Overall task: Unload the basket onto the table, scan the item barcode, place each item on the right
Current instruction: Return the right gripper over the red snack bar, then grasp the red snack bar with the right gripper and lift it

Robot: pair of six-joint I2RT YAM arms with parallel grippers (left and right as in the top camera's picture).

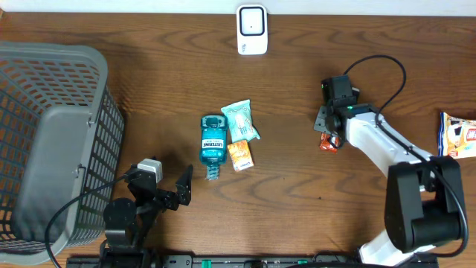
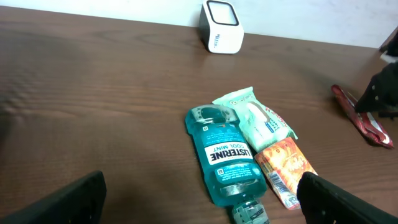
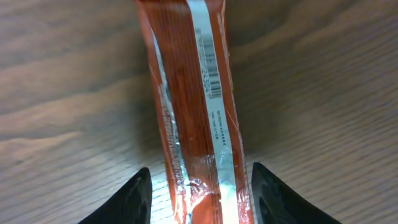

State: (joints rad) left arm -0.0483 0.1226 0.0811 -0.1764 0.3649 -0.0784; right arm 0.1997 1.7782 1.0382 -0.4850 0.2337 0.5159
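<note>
A long red foil snack wrapper (image 3: pixel 189 93) lies flat on the wooden table with its barcode (image 3: pixel 210 68) facing up. My right gripper (image 3: pixel 200 177) straddles its near end, and a thin gap shows on each side between the fingers and the foil, so it is open around it. From overhead, the right gripper (image 1: pixel 331 134) hangs over the wrapper (image 1: pixel 328 141) at centre right. The white scanner (image 1: pixel 252 30) stands at the table's back edge. My left gripper (image 1: pixel 167 179) rests wide open near the front, pointing at the item pile, with nothing in it.
A blue mouthwash bottle (image 1: pixel 213 140), a pale green wipes pack (image 1: pixel 239 119) and a small orange packet (image 1: pixel 239 155) lie together mid-table. A grey basket (image 1: pixel 44 134) fills the left side. A snack bag (image 1: pixel 459 135) sits at the right edge.
</note>
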